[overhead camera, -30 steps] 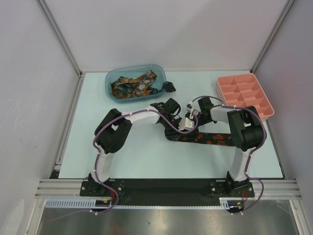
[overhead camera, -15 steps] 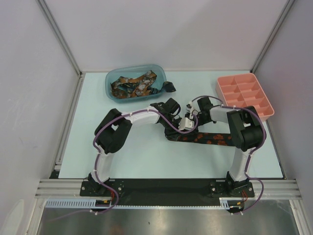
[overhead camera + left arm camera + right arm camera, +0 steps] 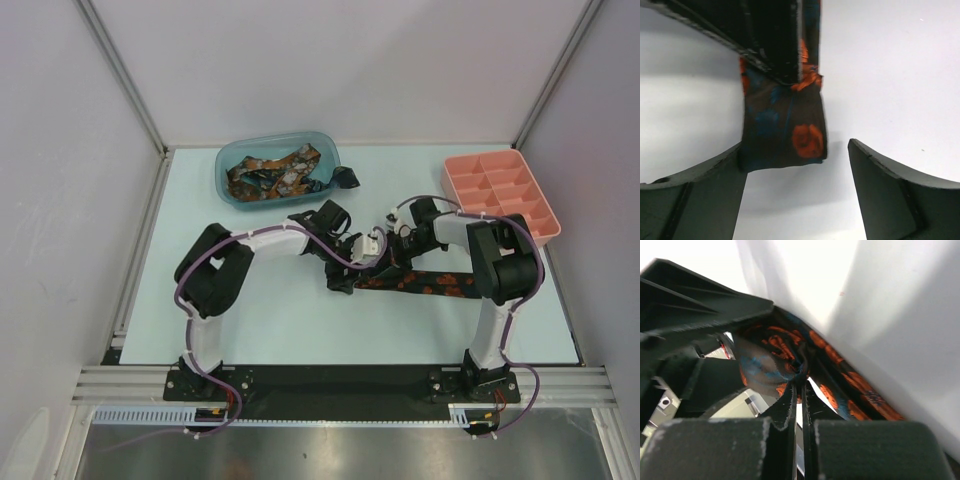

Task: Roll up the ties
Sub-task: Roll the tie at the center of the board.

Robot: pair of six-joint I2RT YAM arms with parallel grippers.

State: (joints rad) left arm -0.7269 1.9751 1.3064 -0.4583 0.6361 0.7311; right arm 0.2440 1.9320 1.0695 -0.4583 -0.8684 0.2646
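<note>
Tie (image 3: 432, 284) lies flat on bench (image 3: 290, 330), mid-right, left end betw both hands. L hand (image 3: 796, 150) released, jaws wide, tie end betw them. R hand (image 3: 801, 390) clenched, pinching tie fold.

Dark orange-blotched tie (image 3: 440, 285) flat, end folded

Black-jointed white arms (image 3: 268, 241) (purple cables (image 3: 183, 312) alongside)
</note>
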